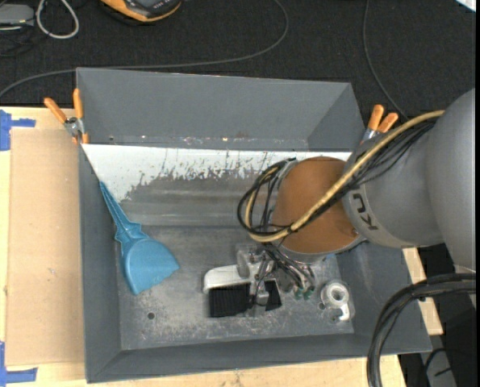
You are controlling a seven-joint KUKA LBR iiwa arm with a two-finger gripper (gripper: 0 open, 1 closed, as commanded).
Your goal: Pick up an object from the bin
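**Gripper low over a black-and-white thing near the bin's front wall**

The grey metal bin surrounds the gripper, which sits low in the bin's front right part. Above it and to its right in the camera view rises the arm, with an orange cover and looped cables at the wrist.

Well apart from the gripper, toward the view's left, a blue scoop lies on the floor, its thin handle running up along the left wall.

Directly at the gripper's tip, on its left side, lie a black block and a white piece, touching each other. The gripper's tip overlaps their right ends. I cannot tell whether the gripper is open, closed or gripping them.

Near the gripper's right rests a small white ring-shaped thing.
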